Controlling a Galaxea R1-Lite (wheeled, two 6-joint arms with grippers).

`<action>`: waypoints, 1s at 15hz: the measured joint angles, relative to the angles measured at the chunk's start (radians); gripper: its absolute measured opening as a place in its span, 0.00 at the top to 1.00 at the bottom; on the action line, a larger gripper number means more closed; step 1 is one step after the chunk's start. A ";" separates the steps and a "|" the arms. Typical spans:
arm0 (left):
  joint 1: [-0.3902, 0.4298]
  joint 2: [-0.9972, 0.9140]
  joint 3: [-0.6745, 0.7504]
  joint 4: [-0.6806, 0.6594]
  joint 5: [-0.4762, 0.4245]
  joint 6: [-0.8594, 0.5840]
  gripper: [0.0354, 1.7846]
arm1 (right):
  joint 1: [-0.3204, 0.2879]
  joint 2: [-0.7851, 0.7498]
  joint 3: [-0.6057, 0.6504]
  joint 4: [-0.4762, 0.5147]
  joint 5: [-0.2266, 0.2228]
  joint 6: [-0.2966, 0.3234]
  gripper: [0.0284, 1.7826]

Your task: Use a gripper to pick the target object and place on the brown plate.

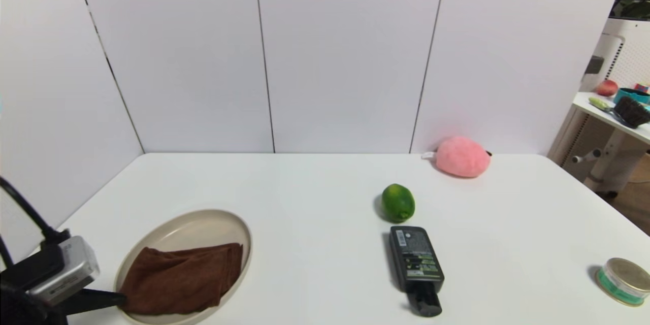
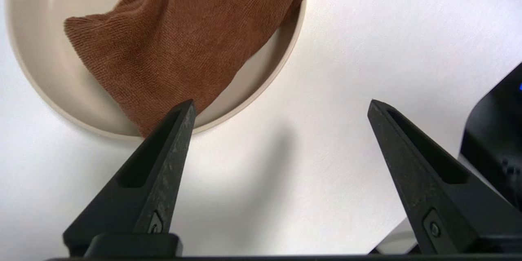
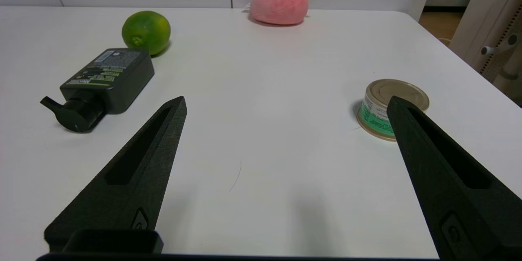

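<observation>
Two grippers: left gripper (image 2: 281,104) low at the table's near-left corner, just beside the plate; right gripper (image 3: 285,102) out of the head view, hovering over bare table on the right side.
Left gripper state: jaws spread wide, nothing between them.
Right gripper state: jaws spread wide, nothing between them.
Target object: the brown cloth (image 1: 183,277) lies folded on the brown plate (image 1: 203,223), covering its near half; one corner laps over the near rim.
Cloth long axis: runs roughly left to right across the plate in the head view.
Key relation: the cloth lies just ahead and to the right of the left gripper; in the left wrist view one fingertip (image 2: 185,110) lines up with the cloth's nearest corner, though contact cannot be confirmed.
Nearer arm: left, by a clear margin; the right gripper is well apart from the plate.
Task status: judged complete or nearly so, the cloth resting on the plate and released.
Next move, judged: the left arm need only draw clear without snagging the overhanging corner.
Other items: lime (image 1: 398,202), black bottle (image 1: 416,268), pink plush (image 1: 462,157), tin (image 1: 624,281), all well away from the plate.
</observation>
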 joint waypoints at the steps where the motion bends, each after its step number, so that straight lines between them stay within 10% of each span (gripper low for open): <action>1: 0.000 -0.065 0.042 -0.056 -0.006 -0.048 0.13 | 0.000 0.000 0.000 0.000 0.000 0.000 0.05; 8: 0.011 -0.569 0.315 -0.451 0.106 -0.428 0.08 | 0.000 0.000 0.000 0.000 0.000 0.000 0.05; 15: 0.035 -0.883 0.455 -0.442 0.306 -0.444 0.06 | 0.000 0.000 0.000 0.000 0.000 0.000 0.05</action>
